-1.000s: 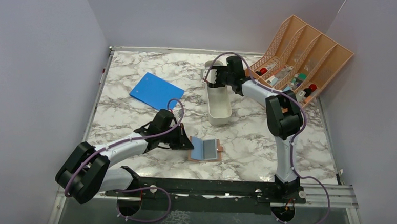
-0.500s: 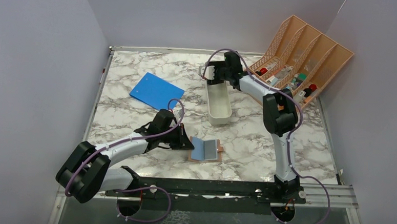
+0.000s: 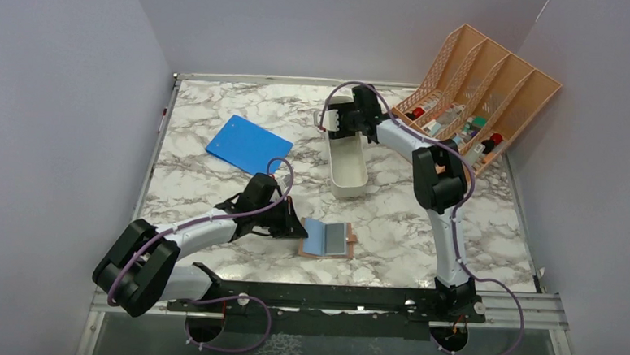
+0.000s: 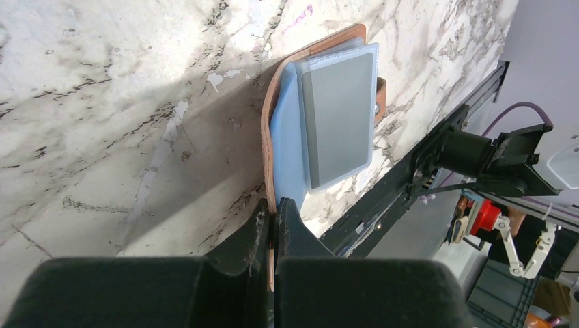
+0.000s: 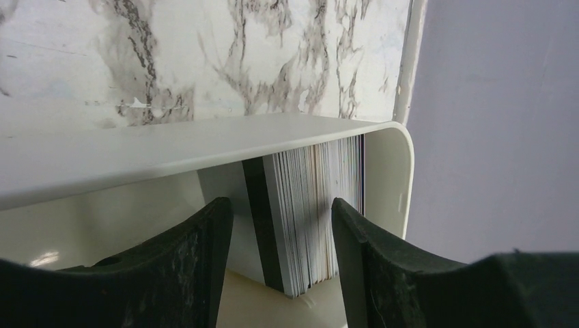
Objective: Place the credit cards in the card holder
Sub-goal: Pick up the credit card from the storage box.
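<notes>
The brown card holder point(image 3: 325, 239) lies open on the marble table near the front, pale blue inside, with a silver-grey card point(image 4: 338, 116) in its clear pocket. My left gripper point(image 3: 294, 225) is shut on the holder's left brown edge point(image 4: 270, 137). A stack of credit cards point(image 5: 311, 212) stands on edge in the far end of the long white tray point(image 5: 205, 147). My right gripper point(image 3: 338, 120) is open above that end of the tray point(image 3: 346, 173), its fingers point(image 5: 358, 260) on either side of the stack and apart from it.
A blue notebook point(image 3: 248, 144) lies at the back left. A peach lattice organiser point(image 3: 483, 89) with small items leans at the back right. A black rail point(image 3: 330, 296) runs along the table's front edge. Grey walls enclose the table.
My right gripper has moved slightly left and toward the tray's far end. The left gripper and the card holder have stayed in place.
</notes>
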Available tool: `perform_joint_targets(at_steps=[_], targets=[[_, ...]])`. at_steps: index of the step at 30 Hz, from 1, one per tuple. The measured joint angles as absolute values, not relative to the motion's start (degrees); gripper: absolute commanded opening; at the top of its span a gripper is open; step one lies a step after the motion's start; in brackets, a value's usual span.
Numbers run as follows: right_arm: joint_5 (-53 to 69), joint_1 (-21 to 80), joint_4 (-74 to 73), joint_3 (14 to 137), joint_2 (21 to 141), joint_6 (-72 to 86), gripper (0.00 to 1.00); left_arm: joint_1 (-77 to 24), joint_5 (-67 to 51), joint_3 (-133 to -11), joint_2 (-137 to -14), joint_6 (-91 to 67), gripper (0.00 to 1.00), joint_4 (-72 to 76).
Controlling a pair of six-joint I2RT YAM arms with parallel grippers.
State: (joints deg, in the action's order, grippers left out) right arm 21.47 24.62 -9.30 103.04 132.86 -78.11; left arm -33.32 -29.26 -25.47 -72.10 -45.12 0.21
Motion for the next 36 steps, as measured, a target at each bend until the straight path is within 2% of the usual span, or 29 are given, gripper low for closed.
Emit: perform_joint_targets(at_steps=[5, 17, 25, 36], targets=[[20.34, 24.62, -7.88, 104.38, 134.28, -77.97, 0.46, -33.06, -29.34, -25.47, -72.12, -45.12, 0.01, 0.21], [20.84, 23.73, -6.52, 104.38, 134.26, -76.27, 0.43, -32.95, -29.65, -25.5, -72.88, -45.17, 0.02, 1.06], [21.21, 23.05, -6.52, 104.36, 133.93, -75.61, 0.32, -32.95, -30.22, -25.5, -72.88, -45.41, 0.02, 1.65], [21.54, 22.81, -6.48, 104.16, 133.29, -75.05, 0.26, -32.95, -30.46, -25.47, -72.88, -45.87, 0.02, 2.02]])
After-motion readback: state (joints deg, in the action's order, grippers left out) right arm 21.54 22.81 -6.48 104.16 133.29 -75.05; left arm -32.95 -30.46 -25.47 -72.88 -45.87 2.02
